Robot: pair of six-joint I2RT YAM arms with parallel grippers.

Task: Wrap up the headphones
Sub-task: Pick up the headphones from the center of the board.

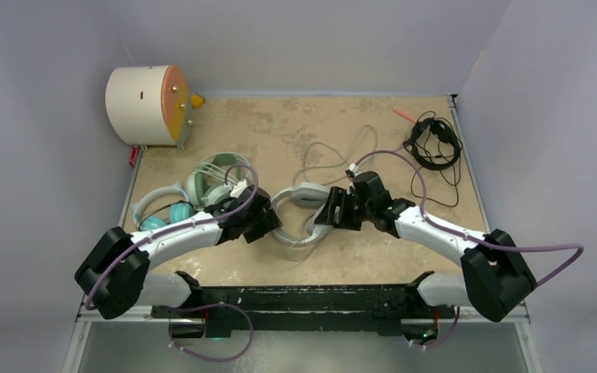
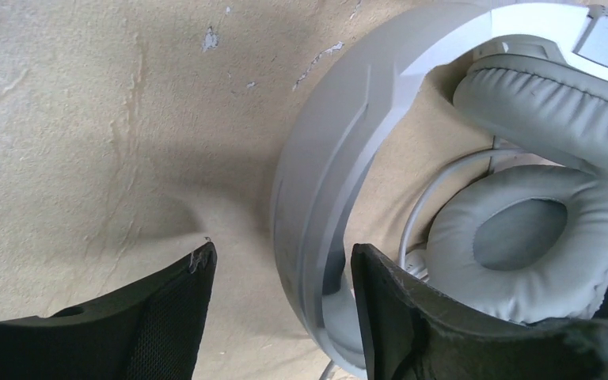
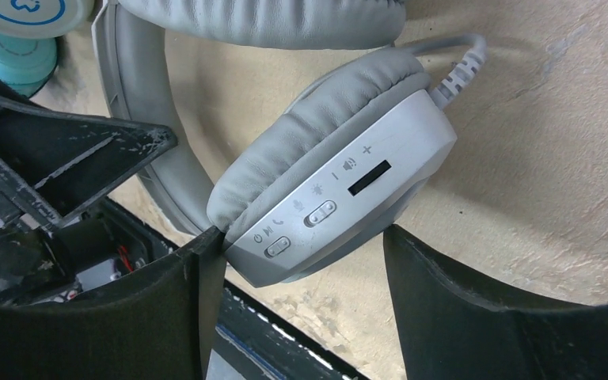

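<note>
The large white-and-grey headphones [image 1: 299, 203] lie mid-table. My left gripper [image 1: 270, 221] is open, its jaws astride the white headband [image 2: 328, 158], which sits close to the right finger [image 2: 388, 301]. My right gripper [image 1: 328, 216] is part shut around the lower corner of the grey ear cup with control buttons [image 3: 340, 190]; the left fingertip [image 3: 202, 261] touches the cup's pad. The teal-cupped headset [image 1: 167, 210] and the mint-green headset [image 1: 214, 183] lie at the left. The thin black headset [image 1: 435, 144] lies at the far right.
A cream drum with an orange face [image 1: 148, 105] stands at the back left corner. The white headphones' grey cable [image 1: 334, 151] loops toward the back. Walls close in the table on three sides. The arm mount rail [image 1: 303, 299] runs along the near edge.
</note>
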